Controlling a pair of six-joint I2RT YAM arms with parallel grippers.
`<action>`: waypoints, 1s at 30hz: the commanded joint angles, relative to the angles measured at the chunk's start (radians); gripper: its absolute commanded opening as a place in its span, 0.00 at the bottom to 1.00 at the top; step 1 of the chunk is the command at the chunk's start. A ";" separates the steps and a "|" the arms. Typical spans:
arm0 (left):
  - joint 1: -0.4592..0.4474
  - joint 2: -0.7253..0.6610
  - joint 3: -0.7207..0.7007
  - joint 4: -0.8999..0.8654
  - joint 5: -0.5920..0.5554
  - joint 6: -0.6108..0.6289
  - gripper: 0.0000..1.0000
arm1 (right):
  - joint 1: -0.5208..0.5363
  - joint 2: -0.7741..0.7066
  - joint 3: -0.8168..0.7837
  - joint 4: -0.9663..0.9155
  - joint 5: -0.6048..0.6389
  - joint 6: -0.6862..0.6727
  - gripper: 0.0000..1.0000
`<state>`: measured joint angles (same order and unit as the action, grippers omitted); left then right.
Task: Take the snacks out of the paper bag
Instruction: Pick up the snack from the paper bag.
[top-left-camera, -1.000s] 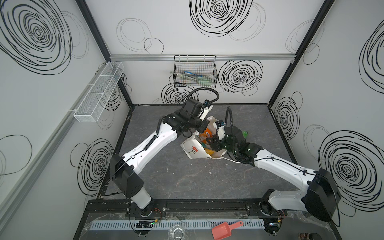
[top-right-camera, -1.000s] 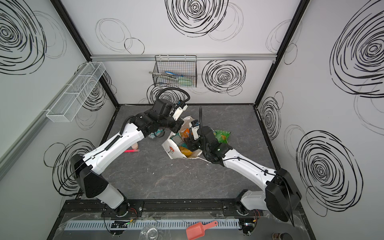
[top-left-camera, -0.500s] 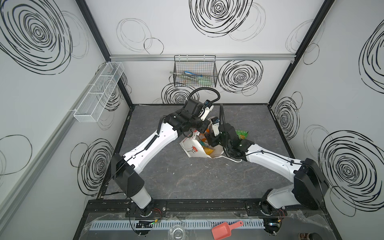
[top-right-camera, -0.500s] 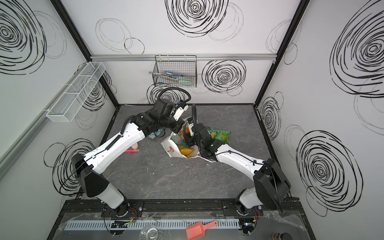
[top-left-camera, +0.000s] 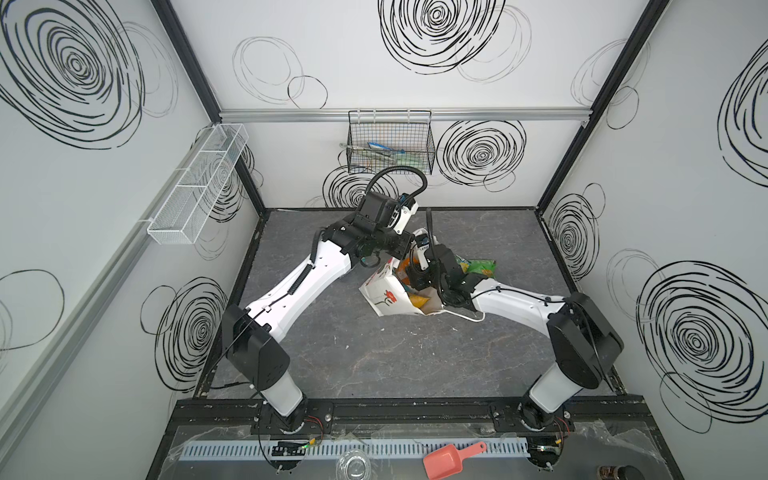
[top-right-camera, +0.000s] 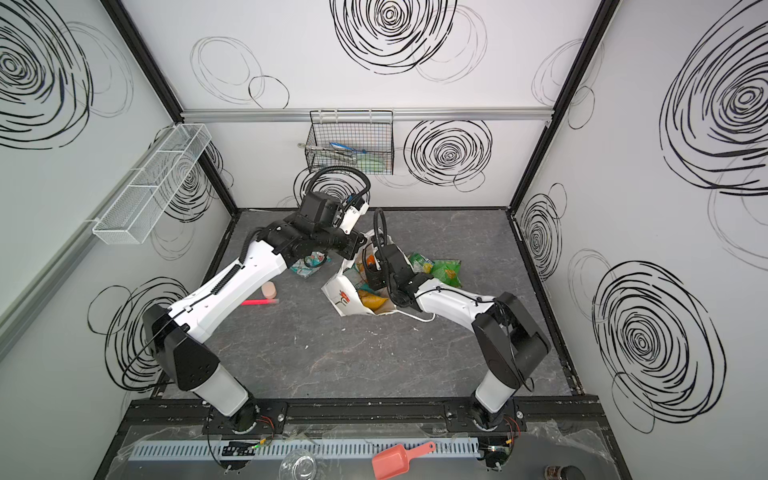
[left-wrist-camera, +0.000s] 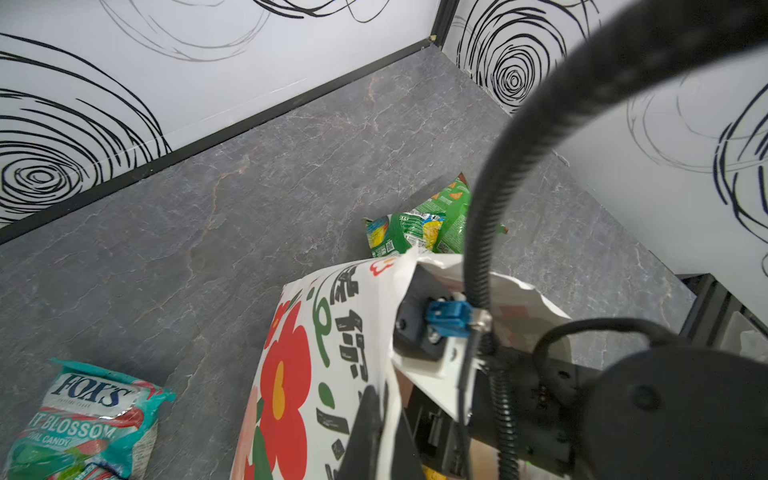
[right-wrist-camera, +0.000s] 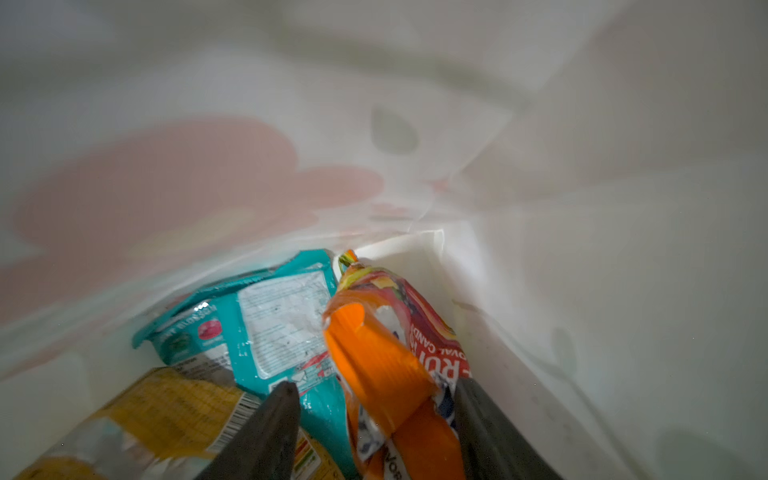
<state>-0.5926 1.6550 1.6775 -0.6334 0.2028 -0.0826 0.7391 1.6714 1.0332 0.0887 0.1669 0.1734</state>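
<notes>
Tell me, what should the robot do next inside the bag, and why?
Probably close the right jaws on the orange packet: they stand open on either side of it inside the bag, while the left jaws pinch the rim.

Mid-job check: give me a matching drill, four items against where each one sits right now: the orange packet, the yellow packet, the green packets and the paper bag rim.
Things:
1. orange packet
2. yellow packet
3. green packets
4. paper bag rim

Places:
a. on the table, outside the bag
b. pinched by the shut left gripper
c. in the bag, between the jaws of the open right gripper
d. in the bag, outside those jaws

Pairs: 1-c, 2-d, 3-a, 4-b
</notes>
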 joint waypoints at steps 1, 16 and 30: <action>0.000 -0.004 0.022 0.102 0.050 -0.015 0.00 | -0.004 0.044 0.049 -0.046 0.007 0.017 0.67; 0.013 -0.014 -0.016 0.098 0.020 -0.006 0.00 | -0.004 -0.009 0.076 -0.067 -0.065 0.028 0.08; 0.045 -0.029 -0.031 0.091 0.008 -0.004 0.00 | -0.004 -0.239 0.008 -0.006 -0.141 0.011 0.00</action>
<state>-0.5541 1.6569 1.6539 -0.5991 0.2008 -0.0902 0.7372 1.4914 1.0595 -0.0097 0.0498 0.1970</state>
